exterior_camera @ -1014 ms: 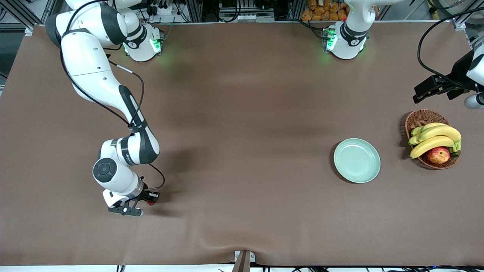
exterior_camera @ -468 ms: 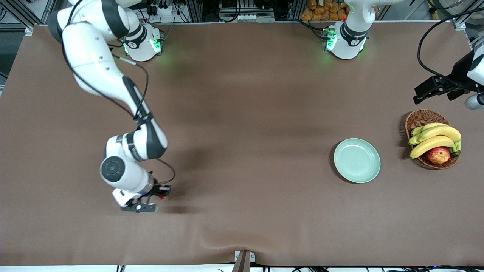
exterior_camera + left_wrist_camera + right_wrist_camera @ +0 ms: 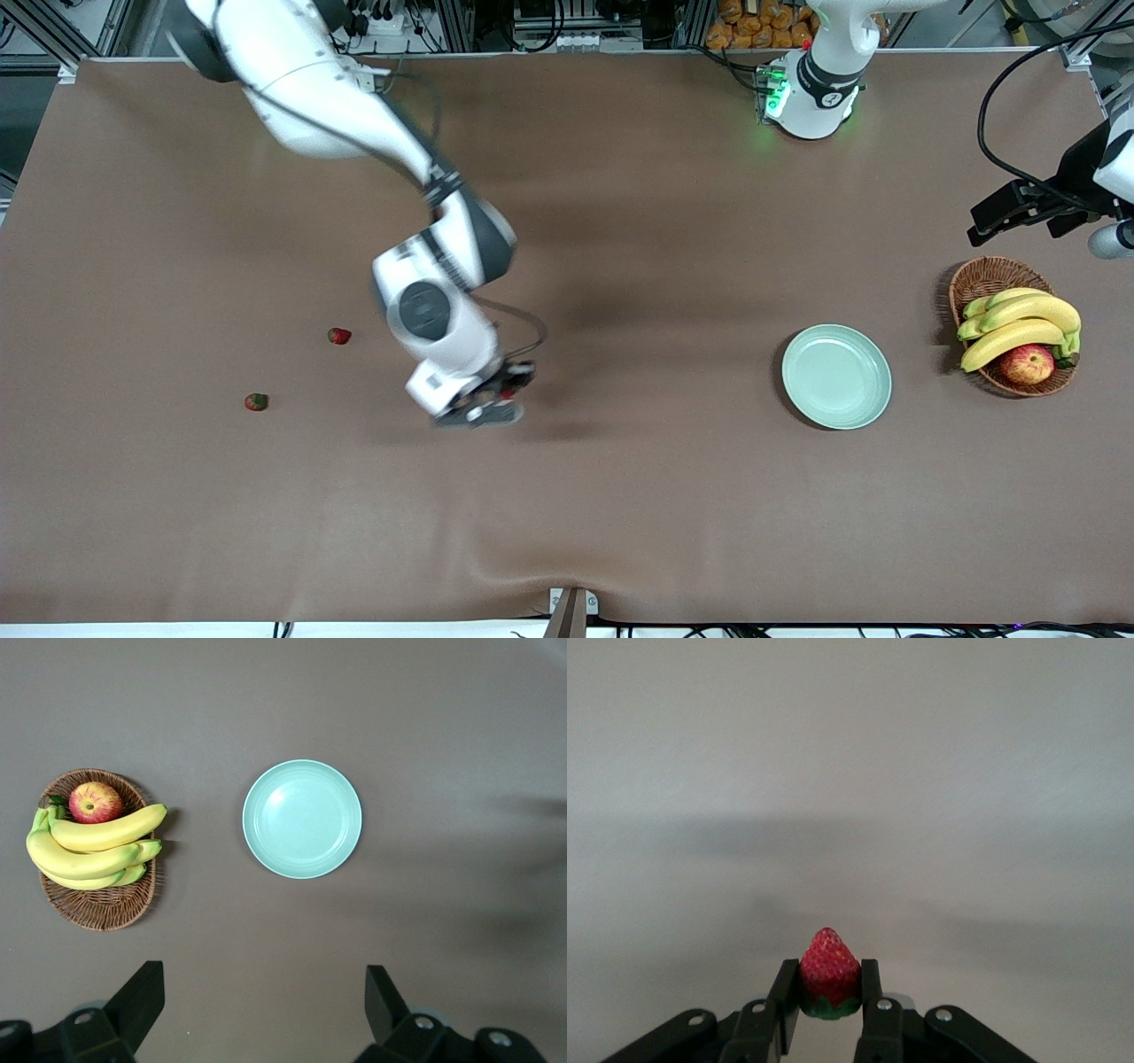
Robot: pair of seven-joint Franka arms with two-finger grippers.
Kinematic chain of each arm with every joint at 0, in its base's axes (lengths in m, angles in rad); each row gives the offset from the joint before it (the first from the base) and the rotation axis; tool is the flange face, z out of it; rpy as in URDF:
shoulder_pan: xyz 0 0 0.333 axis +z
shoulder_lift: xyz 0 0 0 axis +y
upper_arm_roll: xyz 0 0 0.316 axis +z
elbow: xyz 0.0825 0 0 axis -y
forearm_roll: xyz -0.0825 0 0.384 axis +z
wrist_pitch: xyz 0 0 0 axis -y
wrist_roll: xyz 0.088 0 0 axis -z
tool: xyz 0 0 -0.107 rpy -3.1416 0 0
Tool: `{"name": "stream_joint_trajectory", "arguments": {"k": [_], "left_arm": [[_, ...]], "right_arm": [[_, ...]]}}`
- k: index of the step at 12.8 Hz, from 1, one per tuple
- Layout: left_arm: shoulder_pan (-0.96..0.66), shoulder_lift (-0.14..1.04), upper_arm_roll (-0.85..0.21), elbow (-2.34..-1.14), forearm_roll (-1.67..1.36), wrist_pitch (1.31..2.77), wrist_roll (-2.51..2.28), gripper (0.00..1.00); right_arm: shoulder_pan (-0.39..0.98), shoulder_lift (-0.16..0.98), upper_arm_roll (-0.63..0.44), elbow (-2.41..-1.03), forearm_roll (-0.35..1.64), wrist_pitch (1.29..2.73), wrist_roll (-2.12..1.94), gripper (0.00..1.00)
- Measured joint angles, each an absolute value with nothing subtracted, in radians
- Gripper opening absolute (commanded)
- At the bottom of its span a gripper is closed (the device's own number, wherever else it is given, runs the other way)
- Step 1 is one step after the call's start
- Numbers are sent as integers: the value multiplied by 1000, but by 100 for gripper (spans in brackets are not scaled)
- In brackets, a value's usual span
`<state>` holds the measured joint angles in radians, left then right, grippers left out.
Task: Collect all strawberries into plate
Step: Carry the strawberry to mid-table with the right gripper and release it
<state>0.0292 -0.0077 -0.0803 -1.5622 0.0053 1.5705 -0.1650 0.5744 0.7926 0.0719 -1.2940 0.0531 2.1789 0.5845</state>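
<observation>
My right gripper (image 3: 507,395) is shut on a strawberry (image 3: 829,970), red tip pointing out between the fingers; it hangs over the bare middle of the table. Two more strawberries lie on the cloth toward the right arm's end: one (image 3: 339,336) farther from the front camera, the other (image 3: 256,402) nearer to it. The pale mint-green plate (image 3: 836,377) sits empty toward the left arm's end and also shows in the left wrist view (image 3: 302,819). My left gripper (image 3: 992,217) waits open and empty, high above the table edge near the basket; its fingers (image 3: 142,992) stand wide apart.
A wicker basket (image 3: 983,276) holding bananas (image 3: 1019,323) and a red-yellow apple (image 3: 1028,363) stands beside the plate at the left arm's end. The brown cloth has a small ridge at the front edge (image 3: 532,554).
My right arm has swung with the strawberry from the front of the right arm's end toward the table's middle and the plate, uncovering the two other strawberries. The left arm has not moved.
</observation>
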Motion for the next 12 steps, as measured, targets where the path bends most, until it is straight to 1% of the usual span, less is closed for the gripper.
{"name": "stream_joint_trajectory", "arguments": {"k": [3,5,7,9,10,11,12], "left_arm": [[30,-8,-80,-1563,5,1573,-165,100],[30,-8,-80,-1563,5,1574,-165,100],[30,-8,-80,-1564,5,1575,-165,100],[32,-8,-80,-1566,5,1586,-165,100],[32,-8,-80,-1569,5,1596,-165,100],[32,-8,-80,-1575,5,1605,-165,100],[32,-7,-80,-1578,5,1611,-165,100]], "right_arm": [[706,811,73,-1307,54,2315,812,0],[772,858,73,-1316,54,2443,953,0],[812,924,72,-1322,54,2576,1036,0],[819,968,69,-1321,53,2624,1050,0],[817,972,67,-1319,53,2632,1050,15],[817,972,61,-1318,50,2631,1049,61],[816,972,55,-1318,43,2631,1048,100]]}}
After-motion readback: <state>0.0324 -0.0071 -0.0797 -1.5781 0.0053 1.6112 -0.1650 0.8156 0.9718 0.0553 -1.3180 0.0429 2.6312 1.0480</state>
